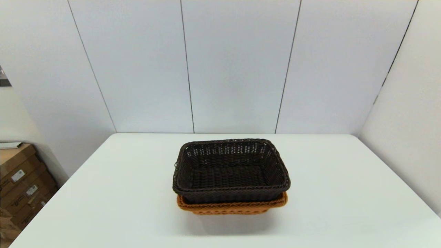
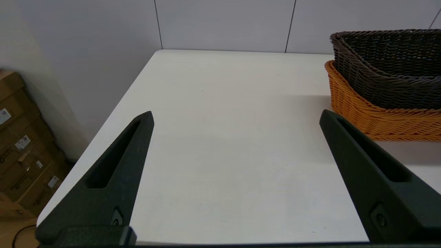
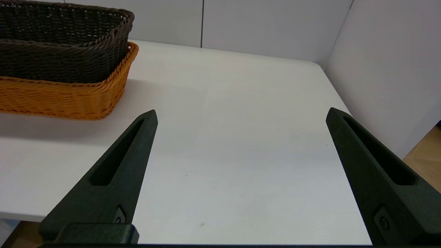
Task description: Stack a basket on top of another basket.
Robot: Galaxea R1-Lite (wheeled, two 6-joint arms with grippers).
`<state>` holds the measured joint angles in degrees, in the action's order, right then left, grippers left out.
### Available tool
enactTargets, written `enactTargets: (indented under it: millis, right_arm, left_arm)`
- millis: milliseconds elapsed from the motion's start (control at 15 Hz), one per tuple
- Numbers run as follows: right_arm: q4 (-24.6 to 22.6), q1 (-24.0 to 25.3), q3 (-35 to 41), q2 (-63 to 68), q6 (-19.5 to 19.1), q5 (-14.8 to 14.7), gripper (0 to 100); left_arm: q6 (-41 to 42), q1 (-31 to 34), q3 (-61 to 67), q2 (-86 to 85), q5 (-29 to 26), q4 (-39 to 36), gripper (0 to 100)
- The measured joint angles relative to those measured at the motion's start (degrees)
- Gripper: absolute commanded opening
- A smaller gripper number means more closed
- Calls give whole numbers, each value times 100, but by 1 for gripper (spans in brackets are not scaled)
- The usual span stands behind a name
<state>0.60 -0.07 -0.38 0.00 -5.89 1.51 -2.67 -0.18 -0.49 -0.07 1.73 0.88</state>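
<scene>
Sitting nested inside the orange basket point(image 1: 231, 207) at the middle of the white table point(image 1: 103, 193), the dark brown basket point(image 1: 231, 170) is resting untouched while the left gripper point(image 2: 236, 115) and right gripper point(image 3: 241, 113) are hanging spread wide, holding nothing, near the table's front edge.

Left gripper point(image 2: 236, 115) parked low, jaws wide apart, right gripper point(image 3: 241, 113) likewise

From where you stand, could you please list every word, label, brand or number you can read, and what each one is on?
No text can be read.
Cardboard boxes beside the white table: white stickers, too small and blurred to read.
Dark brown basket, orange basket: no lettering visible.
Left gripper, right gripper: no markings visible.
</scene>
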Motion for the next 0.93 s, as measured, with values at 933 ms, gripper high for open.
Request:
enactTargets:
  millis: [933]
  right_arm:
    - [0,2,13,0,143,-9,100]
  left_arm:
    - [0,0,-2,0,-2,0,100]
